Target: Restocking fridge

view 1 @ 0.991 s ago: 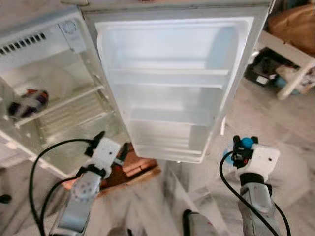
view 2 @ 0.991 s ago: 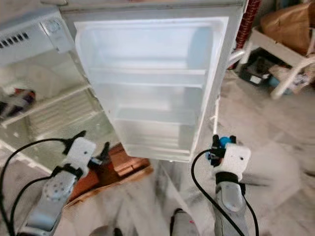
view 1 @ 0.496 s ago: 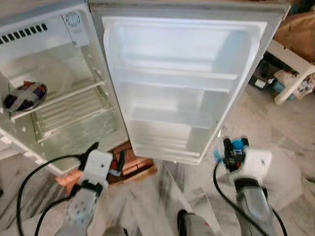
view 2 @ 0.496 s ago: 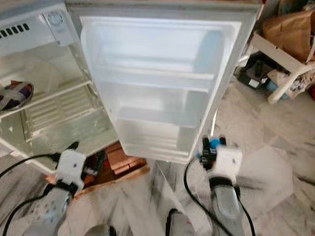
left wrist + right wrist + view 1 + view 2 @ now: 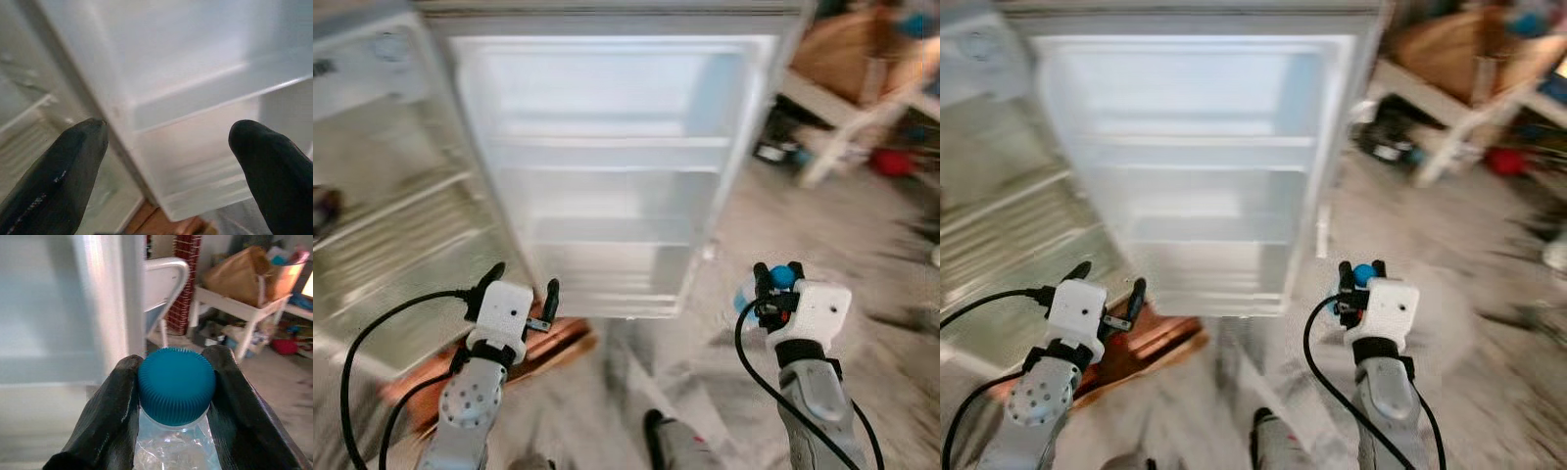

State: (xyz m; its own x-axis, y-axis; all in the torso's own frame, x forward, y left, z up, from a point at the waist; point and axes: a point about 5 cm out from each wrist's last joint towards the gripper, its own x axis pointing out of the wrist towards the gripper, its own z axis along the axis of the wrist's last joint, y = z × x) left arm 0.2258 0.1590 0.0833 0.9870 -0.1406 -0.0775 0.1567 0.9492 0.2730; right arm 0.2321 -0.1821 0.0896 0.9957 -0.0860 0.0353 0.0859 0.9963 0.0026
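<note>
A small white fridge stands open, its door [image 5: 607, 166] swung wide with bare white door shelves. The fridge body [image 5: 382, 196] with wire shelves lies at the left, blurred. My right gripper [image 5: 775, 284] is shut on a clear plastic bottle with a blue cap [image 5: 176, 384], held low to the right of the door's edge; the black fingers [image 5: 112, 416] clamp the bottle's neck. My left gripper [image 5: 521, 284] is open and holds nothing, low in front of the door's bottom left corner, its fingertips [image 5: 63, 166] wide apart.
A brown wooden board [image 5: 538, 348] lies on the marble floor under the fridge. At the back right stand a white bench [image 5: 842, 108] with a brown paper bag [image 5: 239, 269], clutter beneath it, and a red object [image 5: 891, 162] on the floor.
The camera has swung to the right, so the fridge body slid off to the left and more of the right side came into sight. Both grippers keep their states.
</note>
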